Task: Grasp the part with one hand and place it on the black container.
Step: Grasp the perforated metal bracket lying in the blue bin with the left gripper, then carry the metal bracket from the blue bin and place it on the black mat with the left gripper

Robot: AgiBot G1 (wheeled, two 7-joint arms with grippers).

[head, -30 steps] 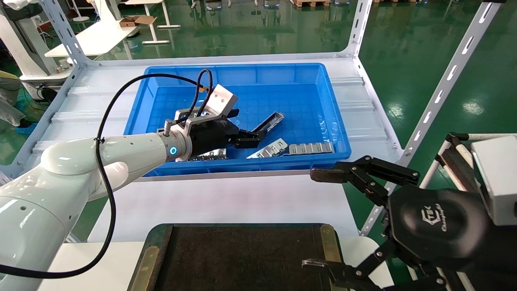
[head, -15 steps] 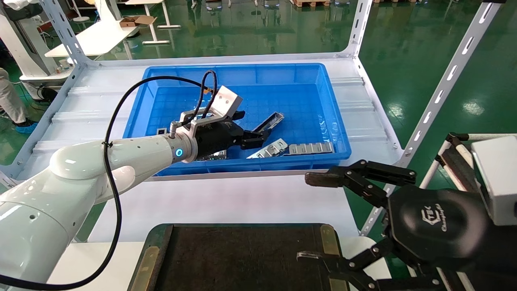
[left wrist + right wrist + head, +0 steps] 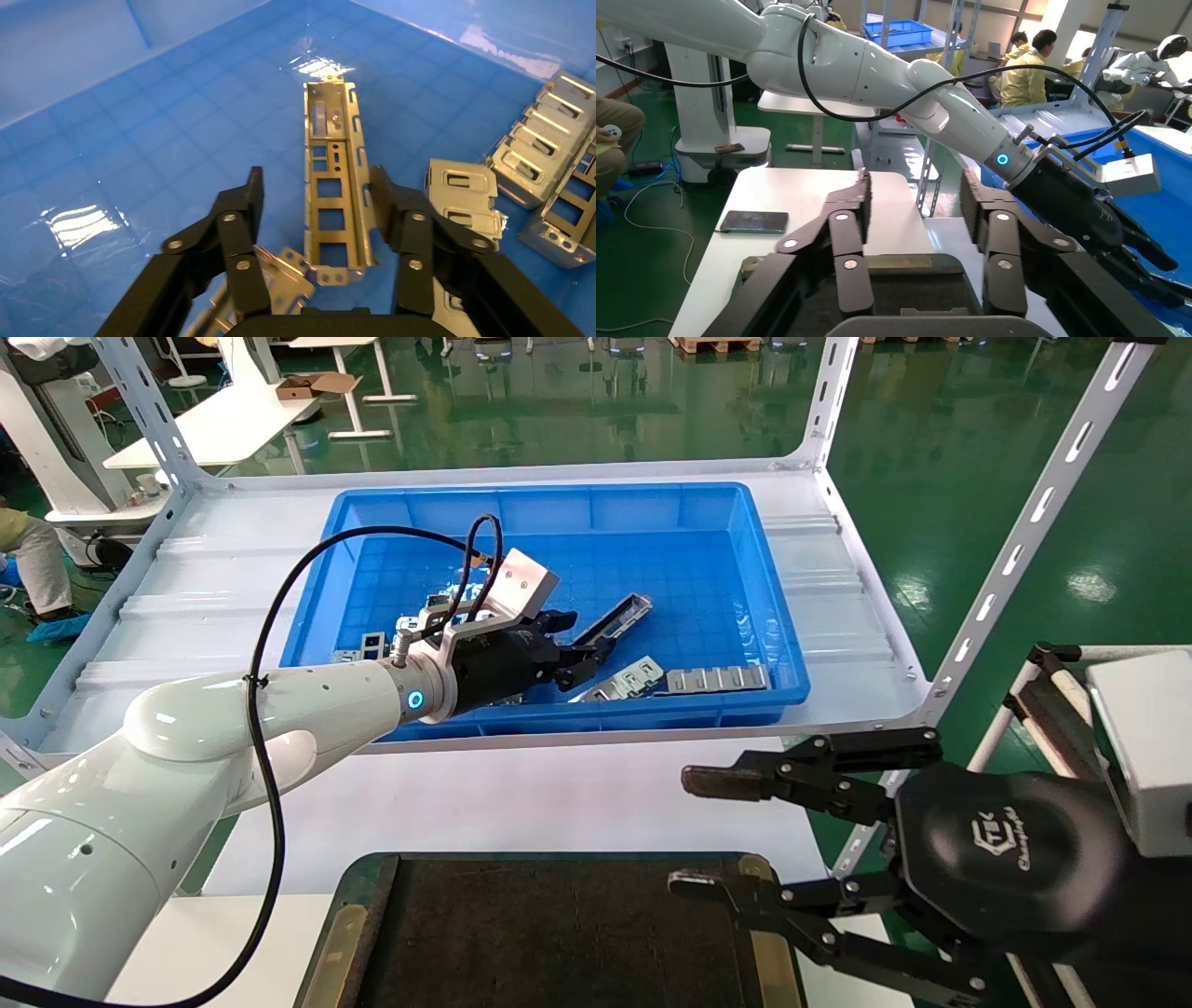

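Inside blue bin (image 3: 559, 514), left pincer (image 3: 313, 203) straddles part (image 3: 336, 196), open.

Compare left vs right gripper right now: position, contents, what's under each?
The left gripper is down inside the blue bin; the right gripper hangs by the black container, at its right end.
The left gripper's open fingers straddle the part and are closing on it; the right gripper's fingers have nothing between them.
Shared: both are open, black, with linked fingers.

part (image 3: 333, 175): lt-grey, rect cut-outs | bin (image 3: 559, 514): blue, grid floor | container (image 3: 559, 933): blk, brass strips
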